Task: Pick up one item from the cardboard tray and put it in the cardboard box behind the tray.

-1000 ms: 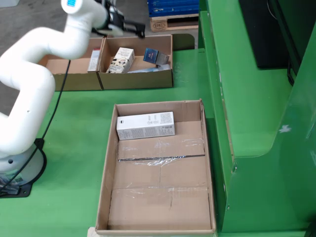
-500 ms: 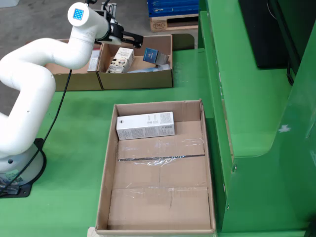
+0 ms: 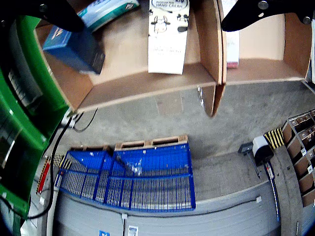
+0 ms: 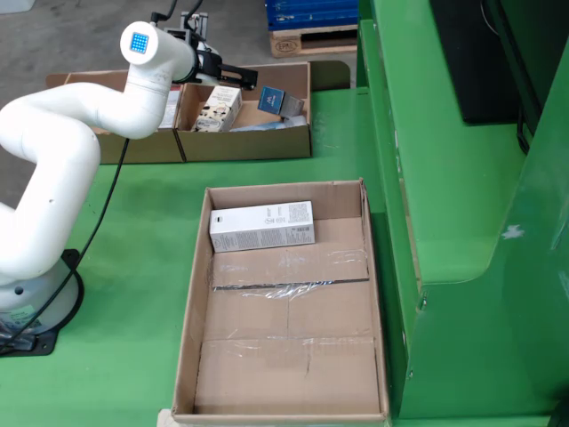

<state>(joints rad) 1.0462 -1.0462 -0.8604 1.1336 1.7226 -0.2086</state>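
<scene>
Carton (image 4: 261, 226), white and long, lies on its side at the far end of the cardboard tray (image 4: 195, 313), well below and nearer the fixed camera than the end effector (image 4: 238, 74), which hangs over the cardboard box (image 4: 246, 140) at the back of the green table (image 4: 142, 222). It is the only item showing in the tray, so it is the likely thing to fetch, and nothing touches it.

The end effector carries nothing: in the wrist view its two dark fingers (image 3: 256, 12) stand wide apart at the upper corners with only box interior between them, so the hold is released. The white arm (image 4: 53, 142) reaches out level over the back boxes, which probably explains why the wrist camera looks across them toward the floor and a blue pallet (image 3: 130, 174) beyond.

Directly under the end effector in the wrist view sits a white hand cream carton (image 3: 168, 37), lying flat on the box floor. To its left in that view is a blue box (image 3: 74, 49), tipped against the wall, with a teal-and-white pack (image 3: 106, 11) just above it. To the right, past a cardboard divider (image 3: 212, 44), another small carton (image 3: 231, 46) rests in the neighbouring compartment. These items lie loosely, at mixed angles, as dropped things do.
</scene>
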